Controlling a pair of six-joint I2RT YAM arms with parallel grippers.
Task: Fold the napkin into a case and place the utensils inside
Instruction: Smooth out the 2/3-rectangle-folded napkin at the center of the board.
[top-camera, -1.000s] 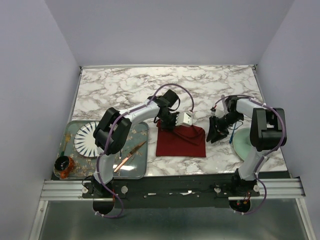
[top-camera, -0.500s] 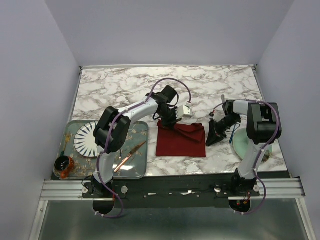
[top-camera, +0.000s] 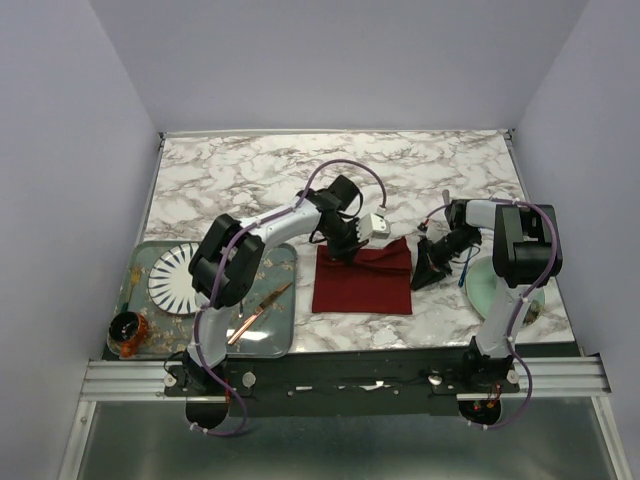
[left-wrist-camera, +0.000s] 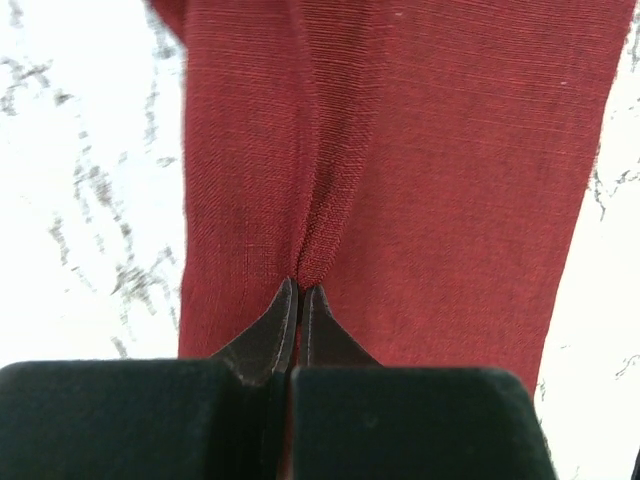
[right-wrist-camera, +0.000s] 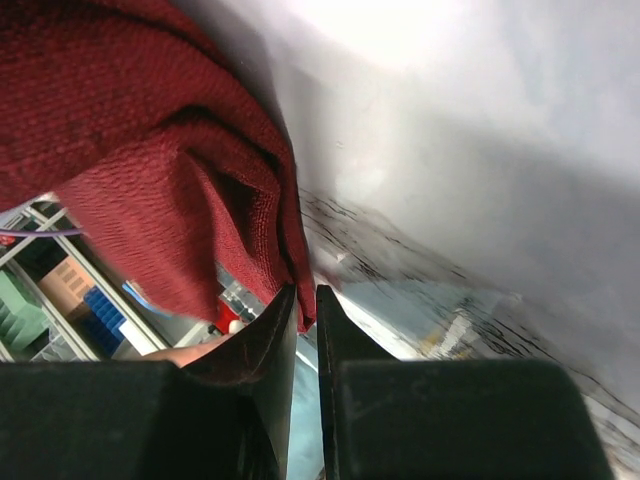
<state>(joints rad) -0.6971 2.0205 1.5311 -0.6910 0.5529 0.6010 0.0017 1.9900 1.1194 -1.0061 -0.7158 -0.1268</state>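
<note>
Evidently early: the maroon napkin lies mid-frame as a broad folded rectangle, the left gripper pinching it near its upper edge, the right gripper at its right edge, the blue-handled fork not yet inside.

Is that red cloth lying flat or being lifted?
Partly lifted: the left gripper pinches the napkin near its far edge, puckering it, and the right gripper is at the napkin's right edge; its near part lies on the table.

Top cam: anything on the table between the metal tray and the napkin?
No. The top view shows only a narrow strip of bare marble table between the tray and the napkin.
</note>
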